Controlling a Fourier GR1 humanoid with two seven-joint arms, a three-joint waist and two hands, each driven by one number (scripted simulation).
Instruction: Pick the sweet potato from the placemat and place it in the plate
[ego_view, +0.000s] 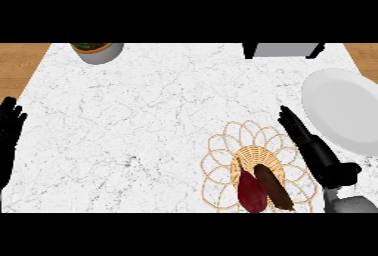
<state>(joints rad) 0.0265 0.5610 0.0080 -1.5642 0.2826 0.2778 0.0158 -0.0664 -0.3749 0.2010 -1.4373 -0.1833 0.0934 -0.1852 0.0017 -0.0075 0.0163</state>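
Sweet potato (251, 192) sits on the placemat (221, 150) by the tabletop's (148, 125) front right corner, right up against a brown stick-shaped thing (275, 187). It looks stiff, smooth and lightish, so I'd grab its fat middle. My right robot hand (306, 142) is spread, fingers straight, at the placemat's right edge, holding nothing.

R hand (325, 161), approx 4 o'clock in the head view: matte black throughout, w/ long slim fingers (294, 125) built in short segments and a bulkier, knobbly palm and thumb base. Behind it the R forearm (353, 204): dark grey, smooth, rounded shell w/ a soft sheen. L hand (9, 132), at 9 o'clock: same black finish, narrow fingers, partly cut by the view's edge.
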